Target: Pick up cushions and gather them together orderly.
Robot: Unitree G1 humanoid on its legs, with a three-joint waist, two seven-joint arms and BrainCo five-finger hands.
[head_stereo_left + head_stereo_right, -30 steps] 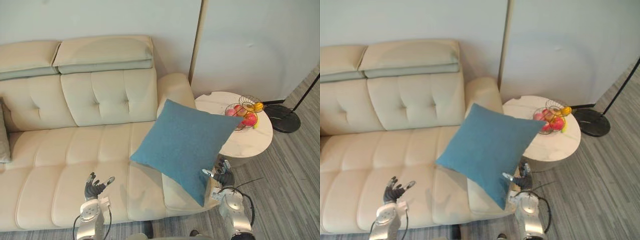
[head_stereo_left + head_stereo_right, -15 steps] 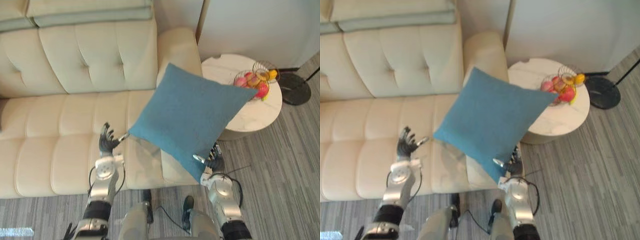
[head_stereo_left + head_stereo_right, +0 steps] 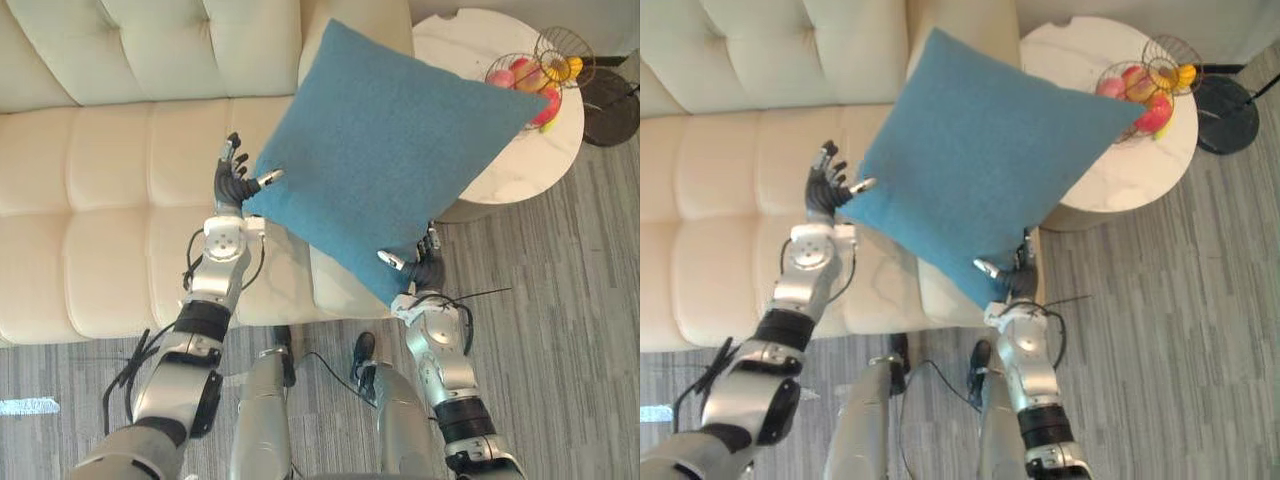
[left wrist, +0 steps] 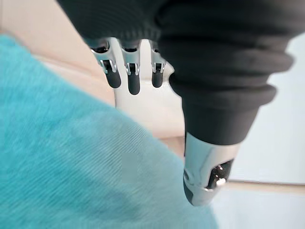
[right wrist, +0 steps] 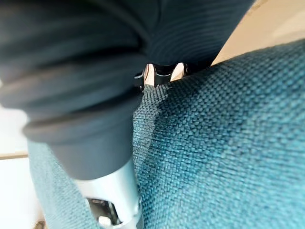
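A large blue cushion rests, tilted like a diamond, over the right end of the cream sofa. My right hand is open at its lowest corner, and in the right wrist view the cloth is between thumb and fingers. My left hand is raised at the cushion's left corner, open. Its fingers are straight, and the thumb rests against the blue cloth.
A round white side table stands right of the sofa arm, with a wire basket of fruit on it. A black lamp base sits on the grey striped floor beyond. The sofa seat stretches away to the left.
The camera has tilted down and moved closer. My left hand moved from the seat's front to the cushion's left corner. The right hand stayed open and moved down a little.
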